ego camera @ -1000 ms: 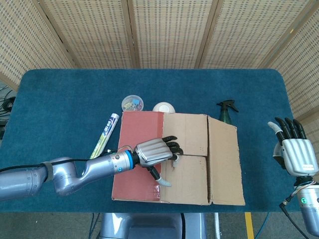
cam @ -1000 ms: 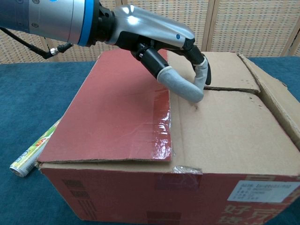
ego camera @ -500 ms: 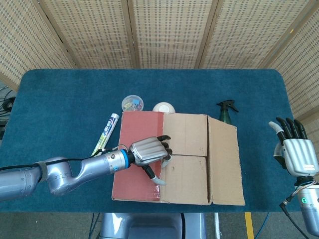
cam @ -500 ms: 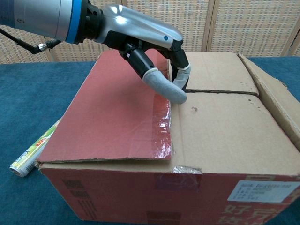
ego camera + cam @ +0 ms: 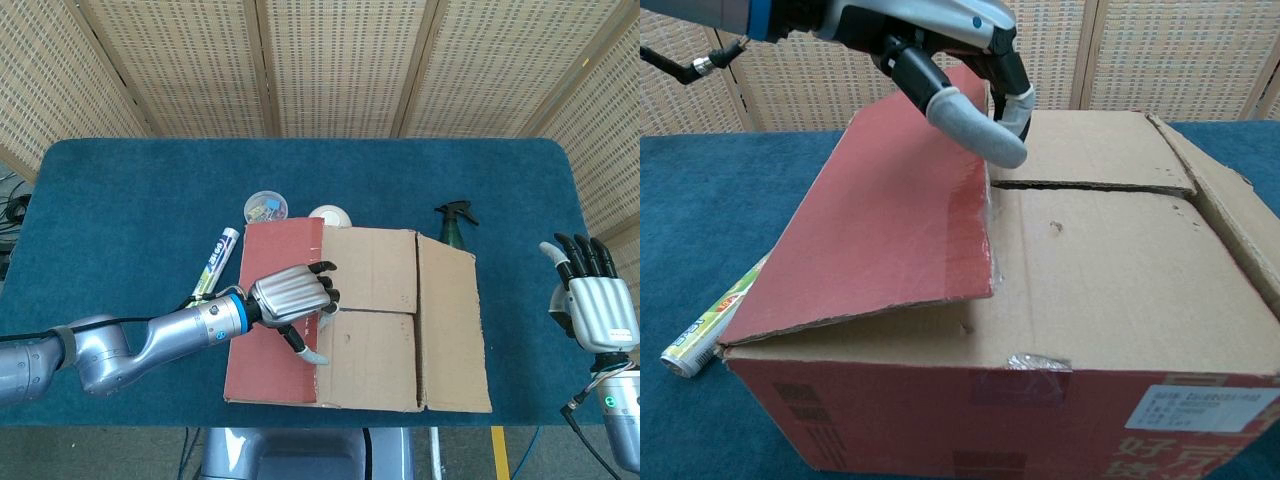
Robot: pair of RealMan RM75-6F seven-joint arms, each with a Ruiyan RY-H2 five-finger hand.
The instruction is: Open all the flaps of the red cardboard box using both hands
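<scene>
The red cardboard box (image 5: 350,320) sits near the front edge of the blue tabletop (image 5: 120,220), a bit right of centre. The robot's left hand (image 5: 290,300) is hooked onto the red flap (image 5: 880,230) on the box's left side: fingers curled over the flap's inner edge, thumb sticking out below it. From the chest view that flap is tilted up off the box top, inner edge raised, with a gap showing under its front corner. The two plain brown flaps (image 5: 1110,270) in the middle lie flat, meeting along a seam, and the right flap (image 5: 452,325) looks folded open outward.

The right hand (image 5: 592,300) is well off to the side, over the right edge of the tabletop, fingers spread and pointing up, holding nothing and touching nothing.

Other stuff on the tabletop: a white-and-green tube (image 5: 212,268) lying just left of the box, a small clear round container (image 5: 266,208) with coloured bits in it, a white round thing (image 5: 328,215) right behind the box's back edge, and a dark green spray bottle (image 5: 455,222) behind the right back corner.
</scene>
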